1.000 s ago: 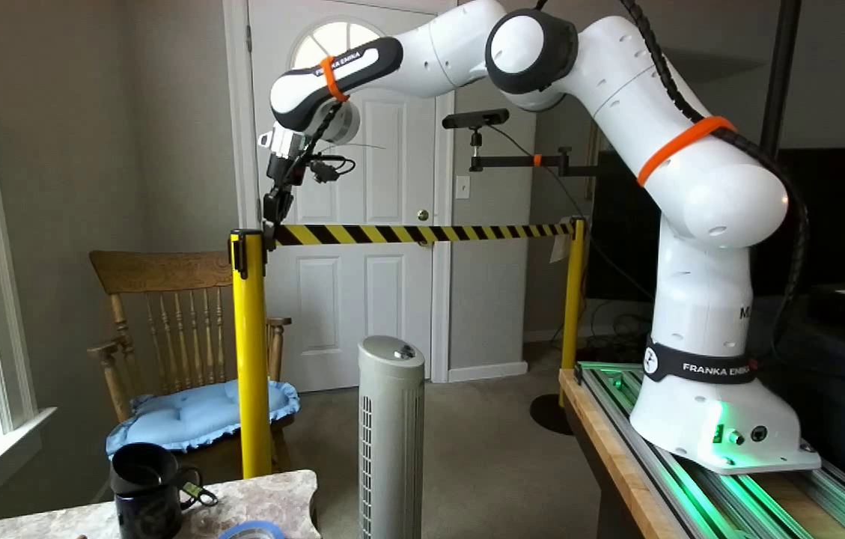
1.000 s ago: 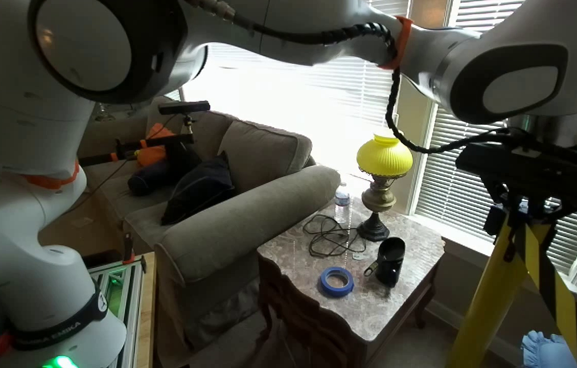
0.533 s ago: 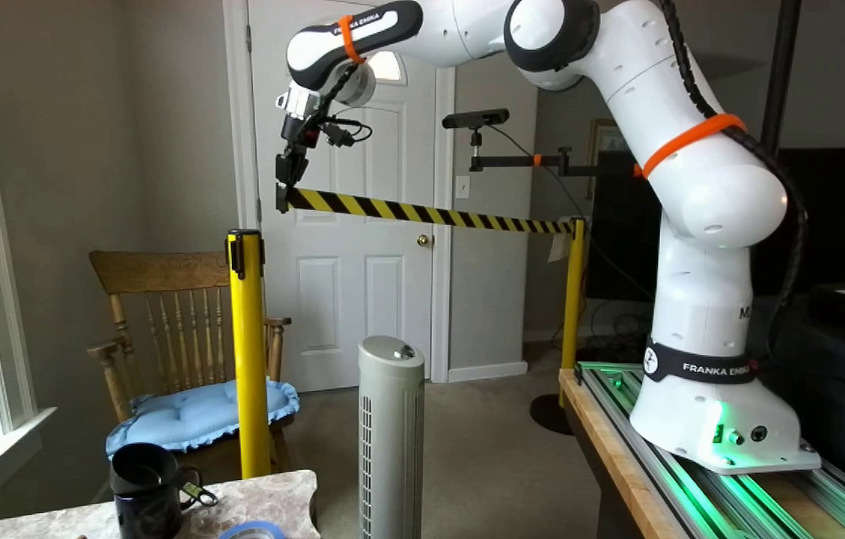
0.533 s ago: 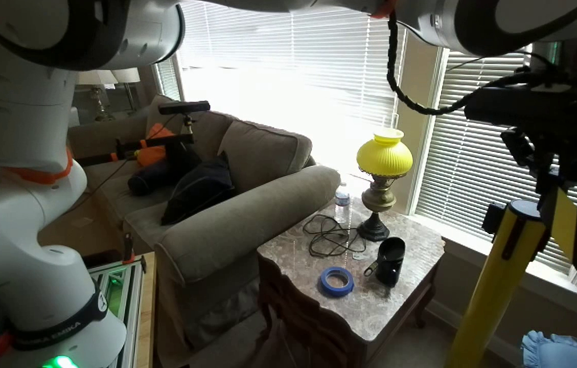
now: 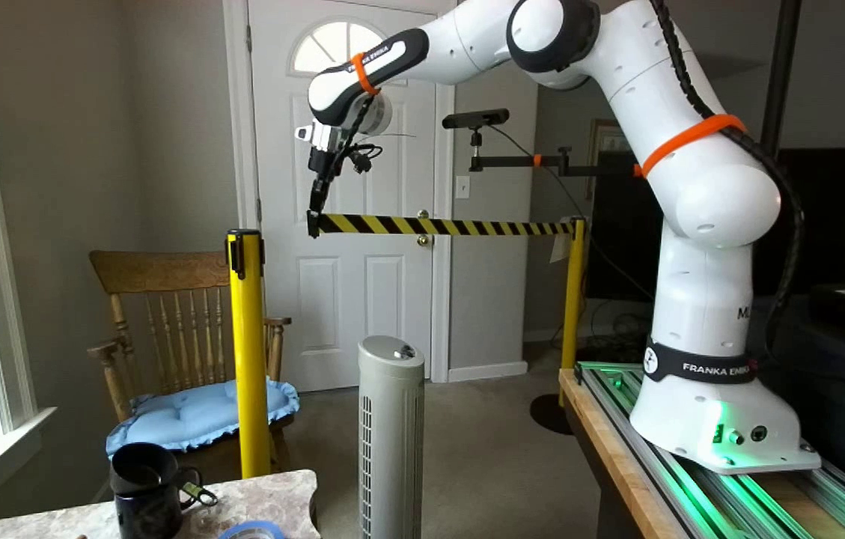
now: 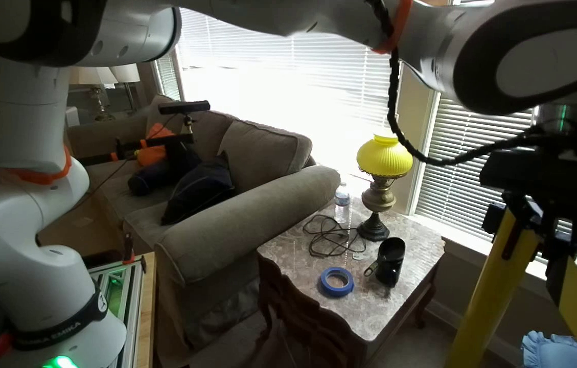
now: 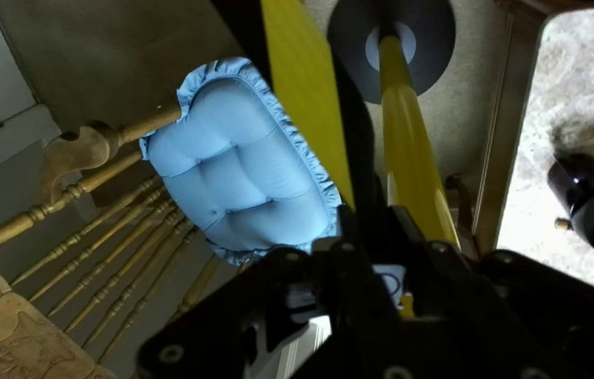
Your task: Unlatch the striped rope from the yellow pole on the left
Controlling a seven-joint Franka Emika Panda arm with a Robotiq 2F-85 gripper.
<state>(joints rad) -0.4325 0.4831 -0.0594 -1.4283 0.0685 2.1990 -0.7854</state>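
The claw (image 5: 314, 217) is clamped on the end of the striped rope (image 5: 437, 226); in the wrist view its jaws stand close together with the rope between them. That end is near the yellow pole (image 5: 248, 359) but apart from its black cap (image 5: 245, 232), as an exterior view shows. Only the wrist view shows the pole's round dark base (image 7: 439, 52) on the floor (image 7: 475, 58). Near the pole stands a wooden chair (image 5: 164, 271), a blue cushion (image 5: 205, 415) on its seat. A marbled table (image 6: 370, 317) bears a black mug (image 6: 390, 268), a blue tape roll (image 6: 337, 292) and a yellow-shaded lamp (image 6: 384, 156), plus, in an exterior view only, a dark cord (image 6: 337, 236) and a clear bottle (image 6: 342, 202). The mug's inside is too dark to read; how full the bottle is, I cannot tell. Further off, an exterior view alone shows the tower fan (image 5: 391, 434) and the rope's full run to a far post (image 5: 573, 299); behind the rope is a white door (image 5: 321, 307). In the background are a sofa (image 6: 247, 225) and a bright window (image 6: 288, 76).
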